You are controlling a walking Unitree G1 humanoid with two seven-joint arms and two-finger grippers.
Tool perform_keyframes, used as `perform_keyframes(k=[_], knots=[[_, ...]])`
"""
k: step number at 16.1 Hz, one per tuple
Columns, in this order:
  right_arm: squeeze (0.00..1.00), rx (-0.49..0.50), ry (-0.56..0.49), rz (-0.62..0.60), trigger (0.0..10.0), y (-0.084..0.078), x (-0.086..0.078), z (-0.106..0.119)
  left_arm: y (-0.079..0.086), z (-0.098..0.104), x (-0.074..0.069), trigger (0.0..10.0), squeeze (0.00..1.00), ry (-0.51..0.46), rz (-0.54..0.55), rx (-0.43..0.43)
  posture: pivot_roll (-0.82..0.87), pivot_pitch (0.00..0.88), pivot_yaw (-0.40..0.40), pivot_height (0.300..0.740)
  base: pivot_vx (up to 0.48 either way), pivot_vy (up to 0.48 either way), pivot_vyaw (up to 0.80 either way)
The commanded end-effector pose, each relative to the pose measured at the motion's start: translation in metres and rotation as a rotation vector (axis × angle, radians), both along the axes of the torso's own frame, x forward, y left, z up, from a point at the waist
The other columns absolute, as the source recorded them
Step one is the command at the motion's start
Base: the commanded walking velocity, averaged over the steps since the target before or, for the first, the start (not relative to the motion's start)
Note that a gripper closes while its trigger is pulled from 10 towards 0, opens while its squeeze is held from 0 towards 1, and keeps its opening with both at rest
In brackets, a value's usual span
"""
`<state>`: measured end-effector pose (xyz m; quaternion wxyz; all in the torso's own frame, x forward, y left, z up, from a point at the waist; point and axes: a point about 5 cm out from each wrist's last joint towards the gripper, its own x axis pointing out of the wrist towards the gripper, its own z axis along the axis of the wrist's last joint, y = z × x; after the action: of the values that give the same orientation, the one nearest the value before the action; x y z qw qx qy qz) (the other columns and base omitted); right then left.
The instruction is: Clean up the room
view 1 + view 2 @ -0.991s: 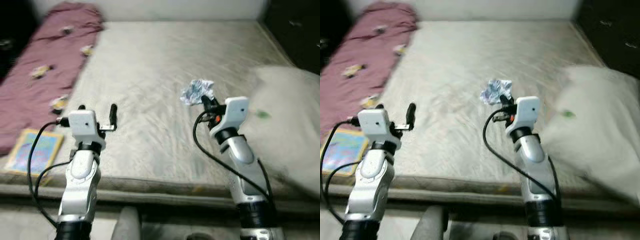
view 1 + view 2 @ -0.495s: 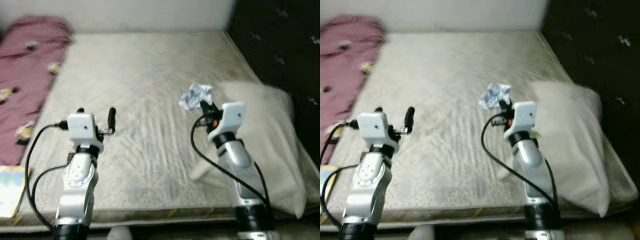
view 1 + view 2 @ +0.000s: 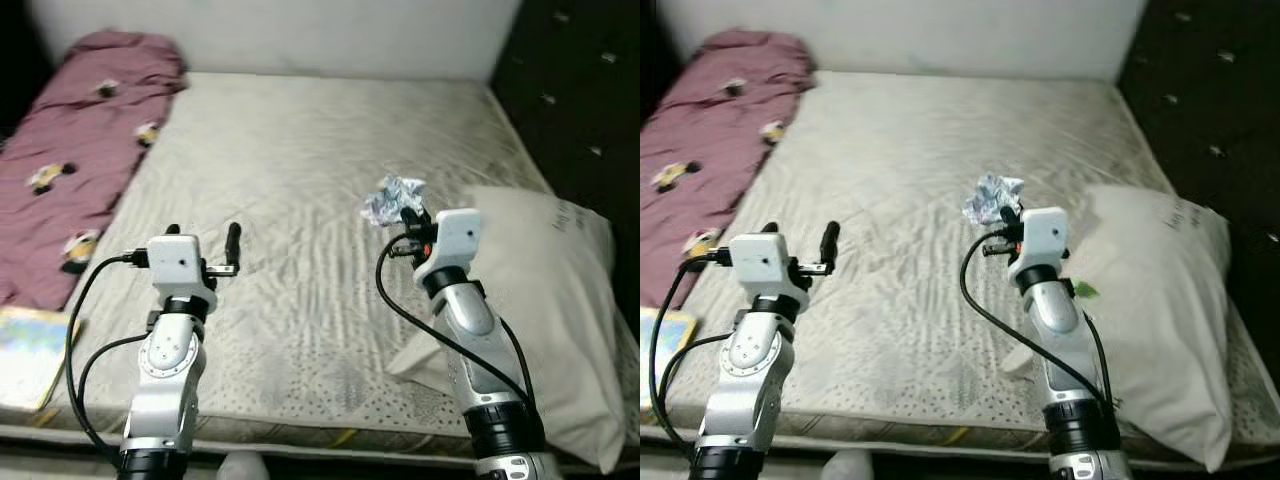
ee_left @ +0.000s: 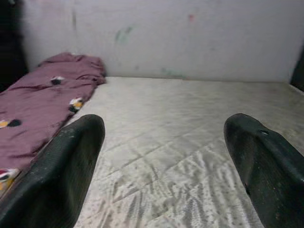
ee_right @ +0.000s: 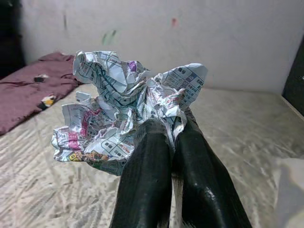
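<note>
Already Holding the Paper Wad

Now we have the crumpled paper pinched between the two black fingers of our right gripper, held up in the air over the bed, just beside the white pillow. The fingers are pressed together on its lower edge. Our left gripper hovers above the mattress with its fingers spread wide and nothing between them.

We judge the wad very light and springy: it will crush further under pressure, and a thin fold could slip or tear free. A bite deeper into the bunched middle would likely hold better than the fringe. A maroon blanket lies along the bed's left side, and a colourful book rests at the near left edge.
</note>
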<state>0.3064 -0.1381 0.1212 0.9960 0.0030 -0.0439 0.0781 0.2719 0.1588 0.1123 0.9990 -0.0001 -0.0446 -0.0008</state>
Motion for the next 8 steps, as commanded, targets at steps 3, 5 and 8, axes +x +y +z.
perform_keyframes(k=[3,5,8], knots=[[0.0,-0.003,0.014,-0.035,10.0,-0.005,0.002,-0.004,-0.007,0.003,0.007,10.0,0.0,-0.009,-0.021,-0.024,-0.02,0.0,-0.006,0.74,0.0,0.305,0.0],[0.0,0.001,0.006,-0.029,10.0,-0.002,0.004,-0.002,-0.007,0.005,0.009,10.0,0.0,-0.014,-0.023,-0.026,-0.03,0.0,-0.001,0.74,0.0,0.459,0.0],[0.0,0.008,-0.029,0.023,10.0,0.012,0.01,0.007,-0.01,0.006,0.011,10.0,0.0,-0.016,-0.045,-0.033,-0.03,0.0,0.002,0.74,0.0,0.46,0.0]])
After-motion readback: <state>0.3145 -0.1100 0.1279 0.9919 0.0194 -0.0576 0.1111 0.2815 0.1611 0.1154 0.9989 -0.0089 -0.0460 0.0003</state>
